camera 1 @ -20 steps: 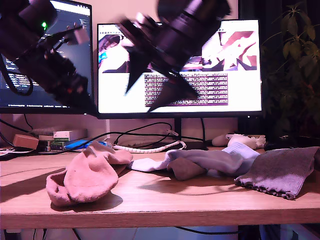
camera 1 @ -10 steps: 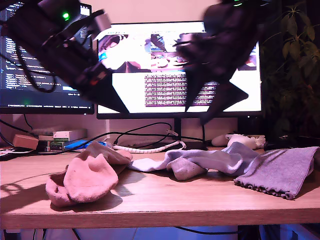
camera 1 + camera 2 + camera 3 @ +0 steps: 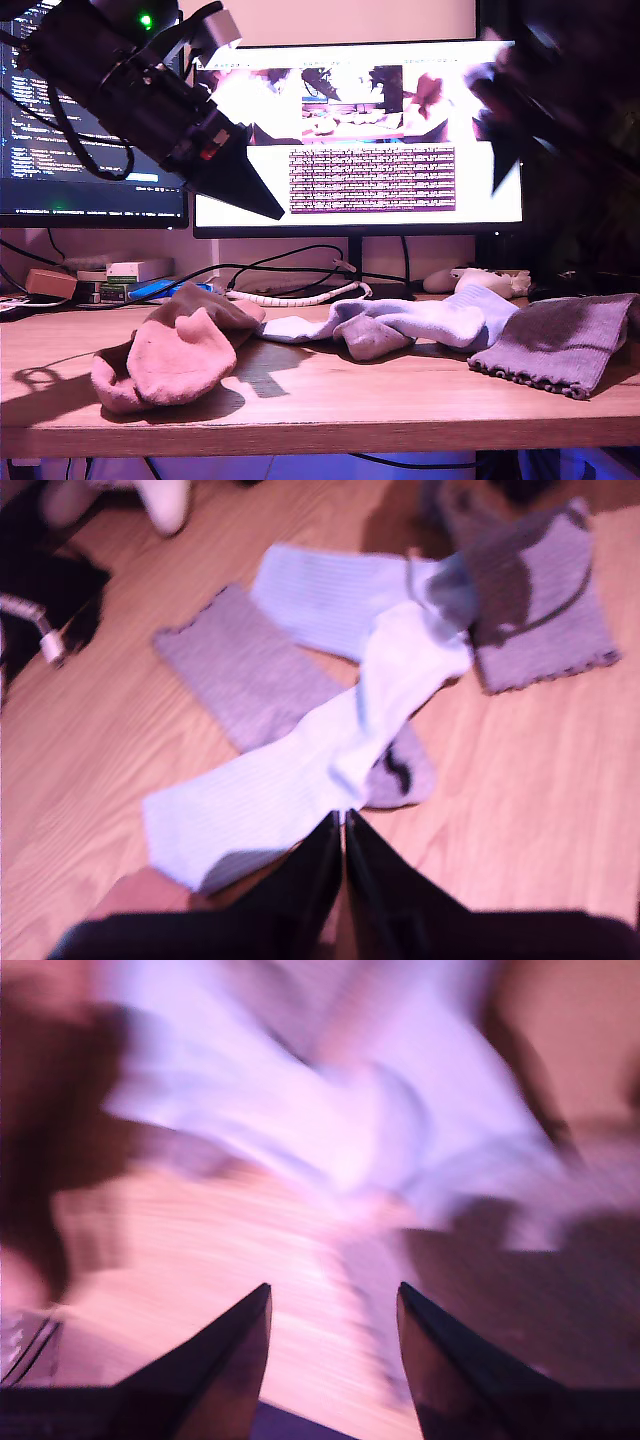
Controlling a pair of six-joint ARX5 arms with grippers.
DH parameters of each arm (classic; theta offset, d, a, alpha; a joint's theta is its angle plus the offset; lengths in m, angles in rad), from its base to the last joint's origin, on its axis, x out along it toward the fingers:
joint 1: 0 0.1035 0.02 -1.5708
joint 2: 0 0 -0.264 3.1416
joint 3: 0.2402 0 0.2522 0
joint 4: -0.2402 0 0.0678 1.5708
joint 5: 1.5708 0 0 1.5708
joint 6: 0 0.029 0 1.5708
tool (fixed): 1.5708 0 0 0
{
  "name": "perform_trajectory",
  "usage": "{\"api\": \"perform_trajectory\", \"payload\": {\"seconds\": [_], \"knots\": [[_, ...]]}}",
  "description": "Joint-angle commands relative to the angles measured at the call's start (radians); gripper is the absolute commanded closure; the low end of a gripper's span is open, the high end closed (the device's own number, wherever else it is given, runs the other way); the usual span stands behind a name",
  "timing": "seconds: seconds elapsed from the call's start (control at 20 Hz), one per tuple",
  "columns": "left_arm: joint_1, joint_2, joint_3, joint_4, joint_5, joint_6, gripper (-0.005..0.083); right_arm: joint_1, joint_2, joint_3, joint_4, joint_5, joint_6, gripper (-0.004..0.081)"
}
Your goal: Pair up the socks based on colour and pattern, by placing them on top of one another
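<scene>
Both grippers aloft, nothing held.
My first gripper (image 3: 344,825) hangs clenched and empty; my second gripper (image 3: 333,1305) is spread, its view blurred; below on the desk (image 3: 330,405) lie a pink sock (image 3: 175,350), pale-blue socks (image 3: 400,322) and a frilly grey sock (image 3: 560,340).

My arms are black, with black cables. Both grippers carry pointed black fingers (image 3: 375,900). A green light (image 3: 146,20) glows above the pink sock (image 3: 170,355)
</scene>
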Motion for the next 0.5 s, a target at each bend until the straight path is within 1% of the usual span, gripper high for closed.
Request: {"api": "perform_trajectory", "payload": {"seconds": [0.0, 0.1, 0.2, 0.45], "knots": [[-0.007, -0.010, 0.000, 0.007, 0.004, -0.018, 0.0793, -0.016, -0.019, -0.036, 0.023, 0.020, 0.034, 0.0422], [-0.010, -0.010, 0.000, 0.008, 0.005, -0.021, 0.0793, -0.045, -0.019, -0.064, 0.039, 0.021, 0.051, 0.0422], [-0.010, -0.008, 0.000, 0.018, 0.020, -0.021, 0.0793, -0.069, -0.019, -0.066, 0.027, 0.016, 0.053, 0.0422], [-0.026, 0.006, 0.000, 0.066, 0.034, -0.023, 0.0793, -0.092, -0.023, -0.066, -0.066, 0.013, 0.044, 0.0422]]}}
